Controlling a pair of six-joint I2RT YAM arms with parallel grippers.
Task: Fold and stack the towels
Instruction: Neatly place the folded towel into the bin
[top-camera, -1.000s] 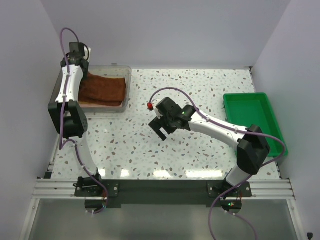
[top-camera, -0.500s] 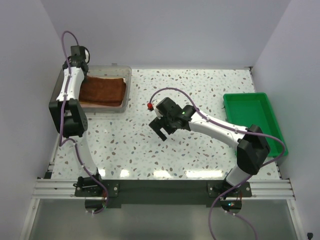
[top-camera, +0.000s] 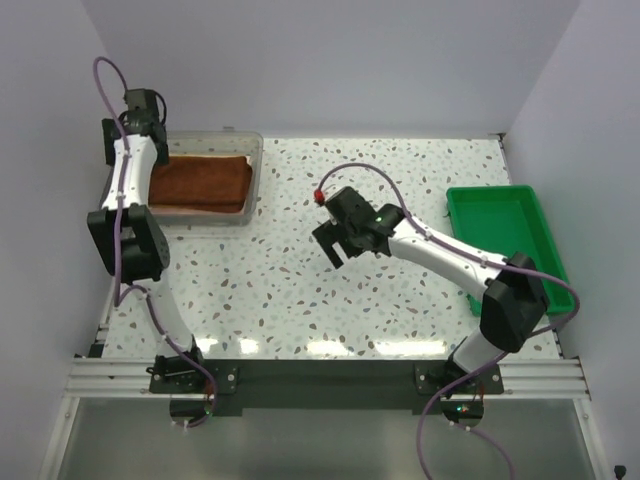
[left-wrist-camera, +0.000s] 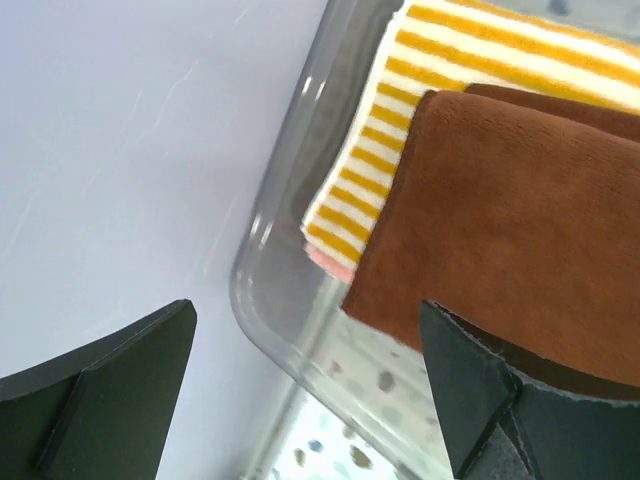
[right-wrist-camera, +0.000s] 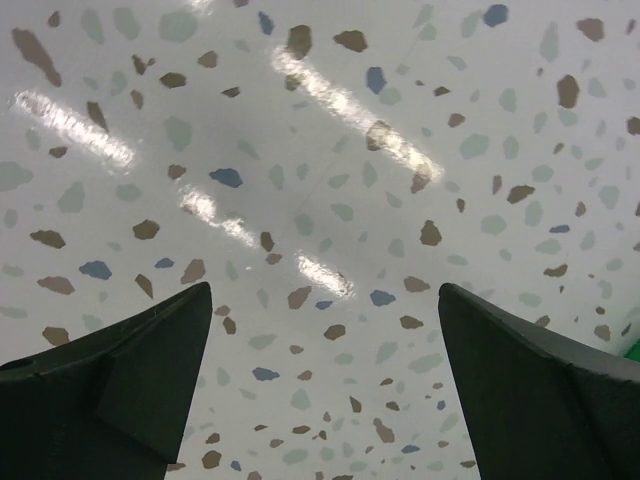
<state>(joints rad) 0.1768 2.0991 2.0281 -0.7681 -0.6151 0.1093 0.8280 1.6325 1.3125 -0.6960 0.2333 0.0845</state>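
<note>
The folded brown terry towel (left-wrist-camera: 520, 220) lies on a yellow-and-white striped towel (left-wrist-camera: 400, 90) inside the clear plastic bin (left-wrist-camera: 270, 260). The left gripper (left-wrist-camera: 305, 335) hangs over the bin's corner, jaws spread and empty. The right gripper (right-wrist-camera: 325, 300) hangs over the speckled white bench (right-wrist-camera: 320, 150), jaws likewise released.

Bright, even light is falling from overhead across the speckled table (top-camera: 420, 170), leaving only a faint shadow beneath the right arm (top-camera: 440, 250). White glare patches are shining along the tabletop's near edge, and the right wrist view is catching similar reflections as diagonal streaks. In the left wrist view the wall of the clear bin (left-wrist-camera: 262, 270) is glinting and the brown towel (left-wrist-camera: 520, 190) is looking soft and blurred, while the dark fingers (left-wrist-camera: 110, 390) of the left gripper (left-wrist-camera: 308, 312) are looking sharp, with clear edges.
</note>
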